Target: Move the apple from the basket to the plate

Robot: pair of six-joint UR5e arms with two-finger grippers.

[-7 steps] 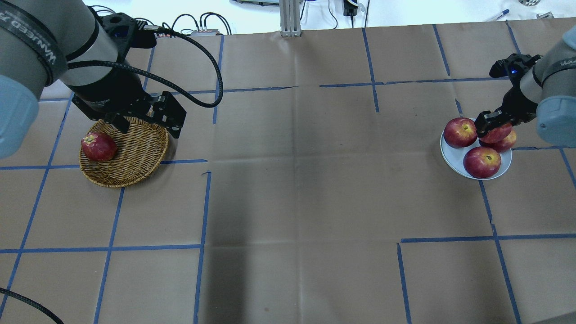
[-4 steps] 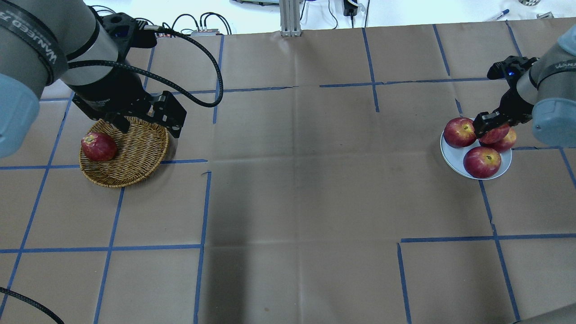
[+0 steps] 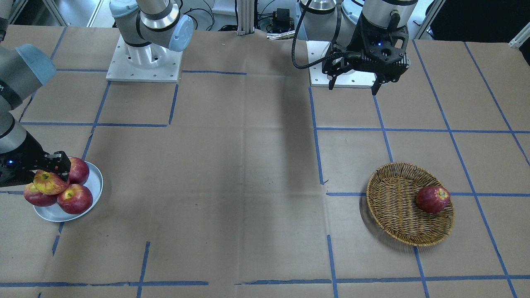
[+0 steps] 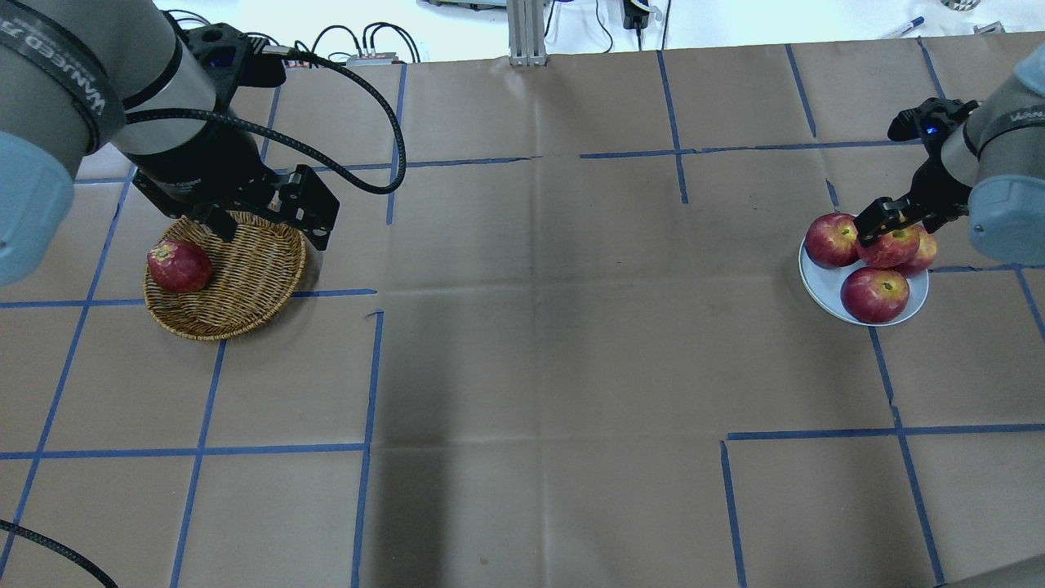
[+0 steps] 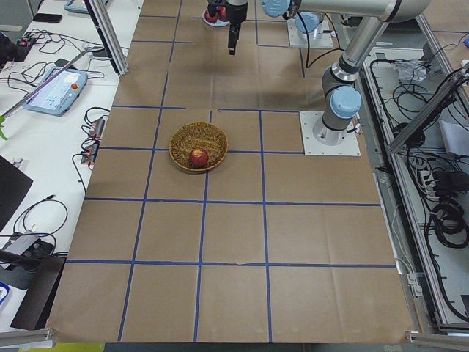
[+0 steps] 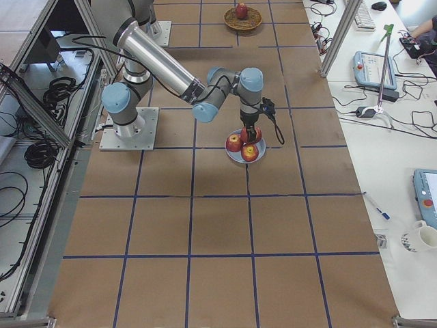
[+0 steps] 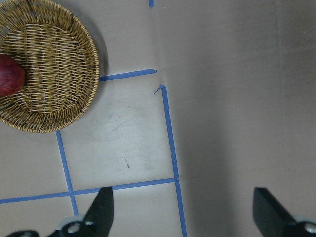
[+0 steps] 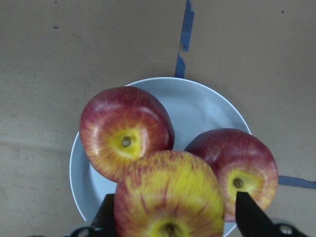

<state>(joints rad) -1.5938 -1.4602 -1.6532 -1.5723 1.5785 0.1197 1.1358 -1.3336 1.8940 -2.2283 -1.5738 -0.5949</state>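
The paler yellow-and-red streaked apple (image 8: 168,197) rests on top of dark red apples on the silver-grey plate (image 8: 197,108) at the table's right end. It also shows in the overhead view (image 4: 890,247) and the front view (image 3: 49,182). My right gripper (image 8: 173,212) straddles this apple, and a narrow gap shows at one finger (image 8: 249,212), so it looks open. The wicker basket (image 4: 245,278) at the left holds one dark red apple (image 4: 180,265). My left gripper (image 4: 265,229) hovers open and empty high over the table beside the basket.
Three dark red apples (image 4: 873,294) fill the plate (image 4: 824,286) under the pale one. The table is brown paper marked with blue tape lines. Cables and an aluminium post (image 4: 526,33) stand past the far edge.
My right gripper has barely moved in the overhead view. The pale apple now shows more fully, lying on the pile. The left arm has not moved.
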